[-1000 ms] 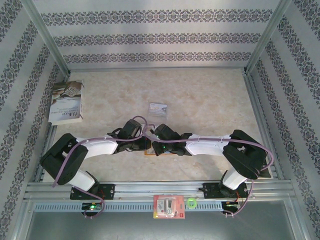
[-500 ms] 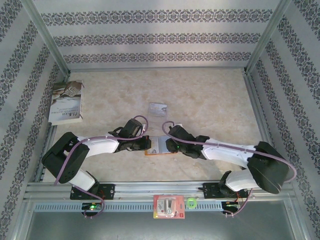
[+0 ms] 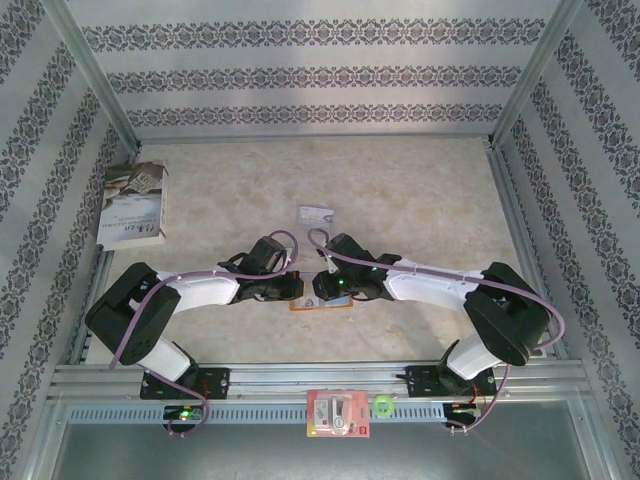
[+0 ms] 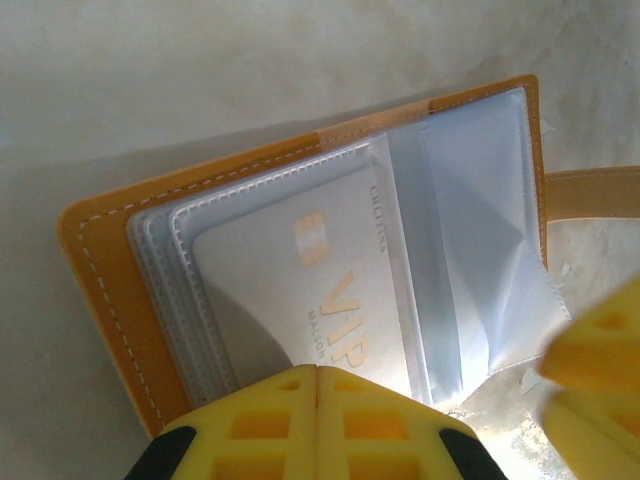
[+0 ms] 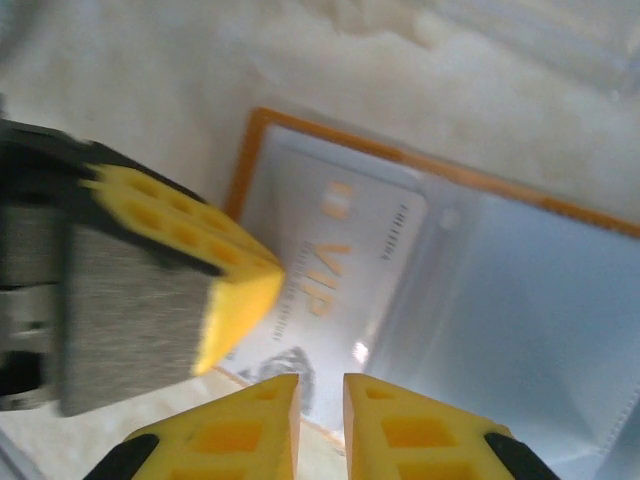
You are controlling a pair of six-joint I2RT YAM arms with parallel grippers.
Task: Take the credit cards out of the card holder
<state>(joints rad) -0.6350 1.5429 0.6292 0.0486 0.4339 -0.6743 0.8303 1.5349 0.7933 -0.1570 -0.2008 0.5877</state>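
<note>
From above, the right fingers [image 3: 318, 289] are back over the middle of the holder [image 3: 340, 304] on the table [image 3: 420, 200], lower centre of the frame, after standing over its right end half a second ago; the left fingers [image 3: 293, 287] have not shifted. In the left wrist view those are shut tight, pinning the open holder's lower edge, the card [image 4: 290, 280] still pocketed. The right wrist view shows the right fingers a slit apart, empty, at the card's lower edge: likely a fresh try at pulling it.
</note>
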